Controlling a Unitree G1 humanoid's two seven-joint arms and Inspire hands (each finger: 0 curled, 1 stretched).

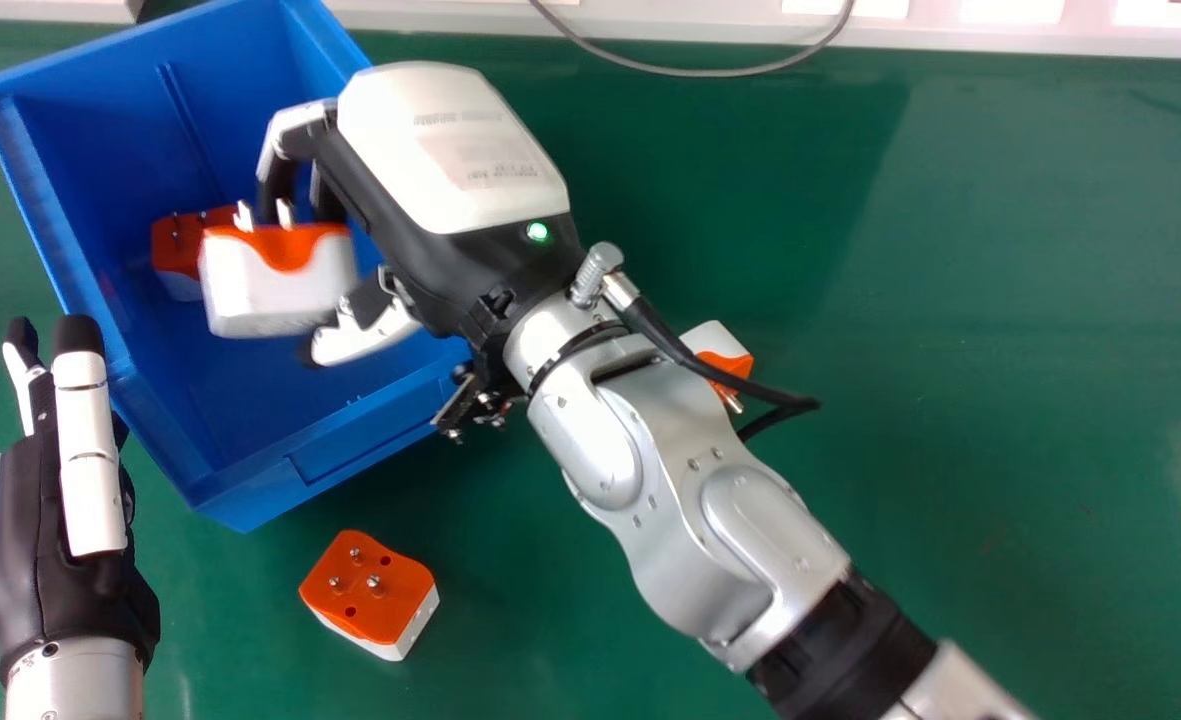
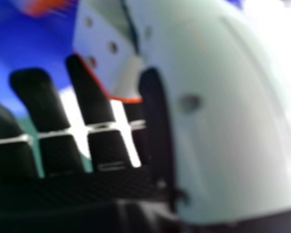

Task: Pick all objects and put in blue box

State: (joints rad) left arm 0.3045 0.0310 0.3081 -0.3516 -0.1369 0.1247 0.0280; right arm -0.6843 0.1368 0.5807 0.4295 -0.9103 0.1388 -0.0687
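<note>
Over the blue box (image 1: 322, 450), my right hand (image 1: 450, 150) has its fingers and thumb round an orange-and-white plug adapter (image 1: 275, 285). The right hand view shows the held adapter (image 2: 106, 53) between the fingers and thumb of my right hand (image 2: 223, 126). Another orange-topped adapter (image 1: 178, 248) lies inside the box, partly covered by the held one. On the green table, a third adapter (image 1: 368, 590) sits pins up below the box. A fourth (image 1: 718, 345) is partly hidden behind my right wrist and its cable. My left hand (image 1: 40, 540) is open beside the box's left side, fingers straight.
The green table (image 1: 1000, 300) stretches to the right of my right arm. A grey cable (image 1: 700, 72) loops over its far edge, where a white ledge (image 1: 710, 22) runs. The box's front corner points toward me, between the left hand and the right forearm.
</note>
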